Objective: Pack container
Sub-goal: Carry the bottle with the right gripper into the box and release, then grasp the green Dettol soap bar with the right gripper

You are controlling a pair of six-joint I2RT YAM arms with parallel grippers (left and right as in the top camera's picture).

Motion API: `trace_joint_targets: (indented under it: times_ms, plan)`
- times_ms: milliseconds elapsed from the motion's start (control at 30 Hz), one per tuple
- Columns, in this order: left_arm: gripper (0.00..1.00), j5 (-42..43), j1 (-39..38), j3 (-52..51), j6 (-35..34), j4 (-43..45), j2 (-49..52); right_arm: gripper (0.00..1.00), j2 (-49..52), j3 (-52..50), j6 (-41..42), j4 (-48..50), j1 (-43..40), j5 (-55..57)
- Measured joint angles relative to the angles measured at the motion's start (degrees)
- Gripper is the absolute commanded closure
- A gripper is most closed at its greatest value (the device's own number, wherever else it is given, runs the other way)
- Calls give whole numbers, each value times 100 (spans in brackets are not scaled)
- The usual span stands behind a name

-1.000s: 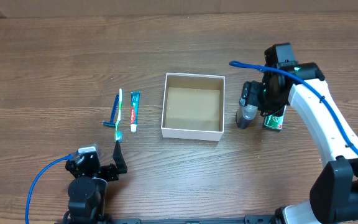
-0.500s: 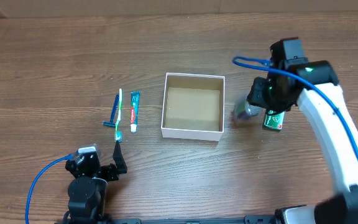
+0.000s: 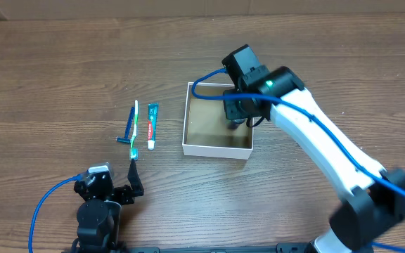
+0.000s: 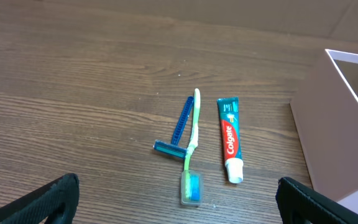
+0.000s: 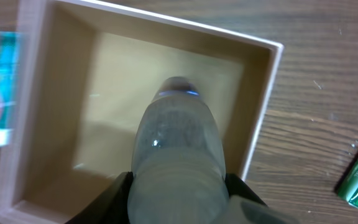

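Over the right half of the container [image 3: 216, 149] we are hovering the right gripper [image 3: 239, 116] (left gripper [image 3: 126, 190] sitting wide open, well off the container's near-left side), fingers [image 5: 242, 199] clamping a clear bottle [image 5: 178, 146] pointing lengthwise down into the container.

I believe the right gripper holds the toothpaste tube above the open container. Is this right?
Not quite. The right gripper holds a translucent bottle, not the toothpaste tube, above the open container. The right wrist view shows it; the toothpaste tube lies on the table in the left wrist view.
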Motion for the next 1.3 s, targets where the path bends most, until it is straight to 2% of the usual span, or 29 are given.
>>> trace_joint_targets:
  times_ms: [33,67,100,167,200,233,267,367,467,533,600,733,833,967,1167,1233,1300]
  plan:
    - [0,0,0,0,0,2,0,80,205,-2,4,2,-101,33]
    - [0,0,0,0,0,2,0,68,487,-9,2,15,-254,26]
    - [0,0,0,0,0,2,0,47,564,-17,2,50,-326,20]
    - [0,0,0,0,2,2,0,26,588,-22,-17,208,-424,-26]
    - [0,0,0,0,0,2,0,23,575,-22,13,256,-433,-55]
    - [0,0,0,0,0,2,0,4,570,-22,-4,258,-452,-94]
    - [0,0,-2,0,0,2,0,0,549,-22,-7,212,-452,-146]
    - [0,0,-2,0,2,2,0,0,251,-22,37,-9,-452,-260]
    - [0,0,-2,0,2,4,0,0,-1016,-7,291,-540,-546,-348]
    - [0,0,0,0,2,2,0,0,-1578,55,354,-660,-907,-302]
    - [0,0,0,0,0,2,0,0,-1755,90,400,-671,-1742,-232]
    - [0,0,-2,0,2,4,0,0,-1056,-380,450,-380,-3388,-168]
    - [0,0,-2,0,2,2,0,7,-256,-920,461,-63,-3832,-354]
    - [0,0,-2,0,2,2,0,6,758,-1121,380,190,-3729,-426]
    - [0,0,-2,0,2,2,0,7,887,-1403,302,448,-3598,-461]
    - [0,0,0,0,0,2,0,13,916,-1749,306,710,-3598,-461]
    - [0,0,0,0,2,2,0,32,935,-1987,315,1060,-3598,-468]
